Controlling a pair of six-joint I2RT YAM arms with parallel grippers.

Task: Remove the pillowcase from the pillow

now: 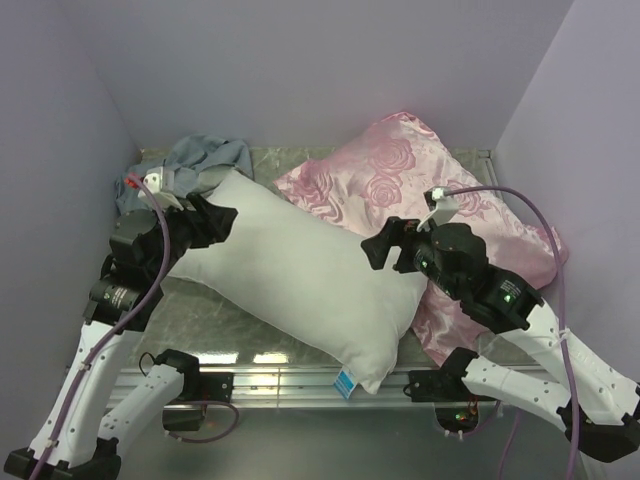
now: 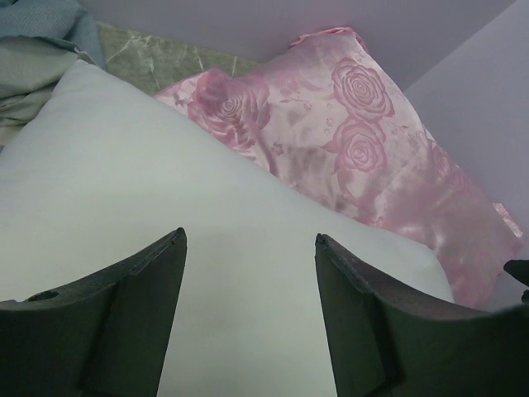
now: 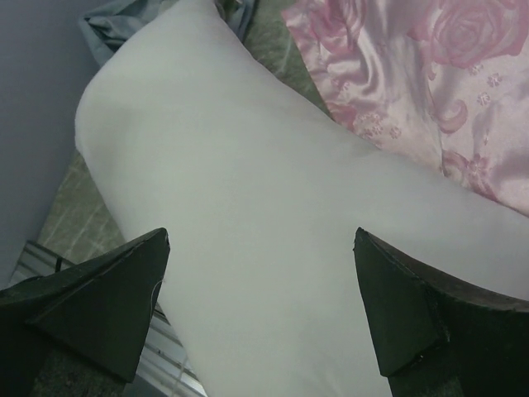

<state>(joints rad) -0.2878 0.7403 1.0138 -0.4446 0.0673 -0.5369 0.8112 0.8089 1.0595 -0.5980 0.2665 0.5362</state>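
White pillow (image 1: 300, 270) is laid between the left gripper (image 1: 225, 225), spread empty at its far-left end, and the right gripper (image 1: 372, 252), spread empty at its right flank.

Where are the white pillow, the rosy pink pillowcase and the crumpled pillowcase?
pillow (image 1: 300, 265), top view, middle of its white face.
pink pillowcase (image 1: 385, 186), top view, a rose near its middle.
pillowcase (image 1: 208, 157), top view, crumpled grey-blue folds.

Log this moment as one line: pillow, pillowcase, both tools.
pillow bare, lying diagonal | pillowcase off, bunched back-left | left tool open, empty | right tool open, empty | pink pillowcase back-right
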